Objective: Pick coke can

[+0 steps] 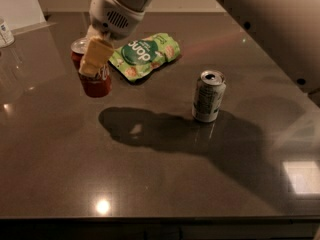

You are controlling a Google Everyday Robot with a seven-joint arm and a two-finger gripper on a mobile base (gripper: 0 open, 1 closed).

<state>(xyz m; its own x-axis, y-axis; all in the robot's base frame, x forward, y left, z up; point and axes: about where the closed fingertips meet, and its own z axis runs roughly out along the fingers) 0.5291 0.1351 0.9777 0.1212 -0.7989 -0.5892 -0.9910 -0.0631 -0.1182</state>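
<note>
The coke can [94, 82] is red with a silver top and hangs tilted in the air above the dark table [160, 184], at the left of the camera view. Its shadow lies on the table to the lower right of it. My gripper [91, 68] is shut on the can. One tan finger [96, 55] lies across the can's front; the other is hidden behind the can. The white arm reaches in from the upper right.
A white-and-grey can [208, 96] stands upright right of centre. A green snack bag [145, 55] lies flat behind the held can. A clear container [5, 32] stands at the far left edge. The table's front edge runs along the bottom.
</note>
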